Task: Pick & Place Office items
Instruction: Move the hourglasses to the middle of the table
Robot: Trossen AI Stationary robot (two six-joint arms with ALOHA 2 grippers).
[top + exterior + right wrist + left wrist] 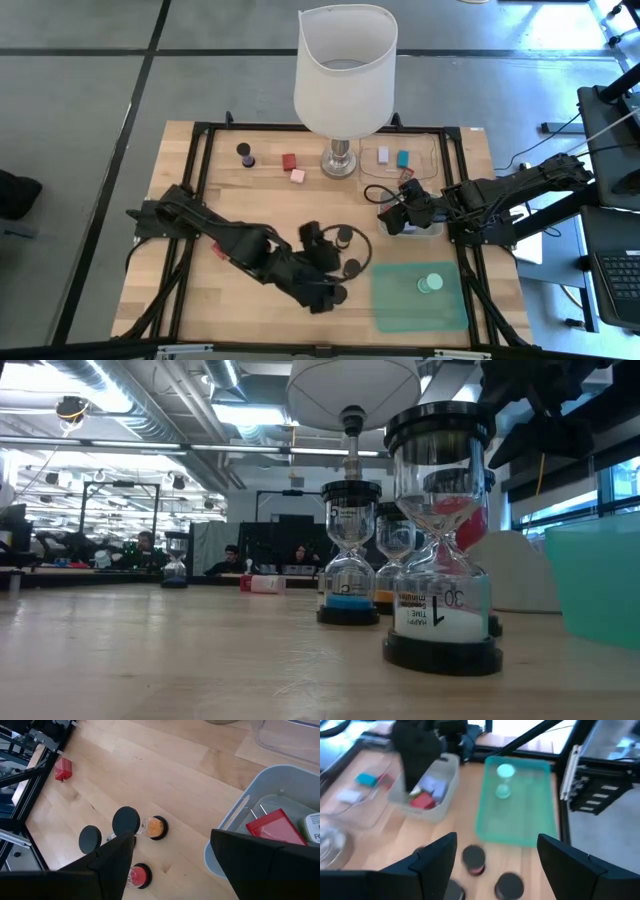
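The lamp (345, 70) stands at the back middle of the wooden worktop (190, 290), and everything below is placed from it.

The left claw (330, 285) hangs well in front of the lamp, towards the worktop's front edge. The left wrist view shows its fingers (437, 855) spread apart with nothing between them, above four black-capped hourglass timers (473, 856).

The right claw (398, 215) sits in front of the lamp and to its right-arm side, over the grey bin (432, 230). In its own wrist view, the fingers (245, 855) are parted and empty, and a red block (275, 827) lies in the bin.

From above, the timers near the left claw are only black discs. The low view shows them as hourglasses. The nearest hourglass (440, 540) has white sand and is marked "1". There is a blue-sand one (350, 555) behind it, with orange and red sand showing beyond. The right wrist view shows the orange-sand timer (152, 826) standing upright.

A mint-green timer (430, 283) stands on the green mat (400, 310), in front of the lamp on its right-arm side. Just beside the lamp's base, the clear tray (425, 145) holds a white block (383, 154) and a teal block (403, 158). On the lamp's other side are a pink block (297, 175), a second red block (289, 160) and a lone dark timer (245, 152).

Only the low view shows people (145, 545), seated far behind.
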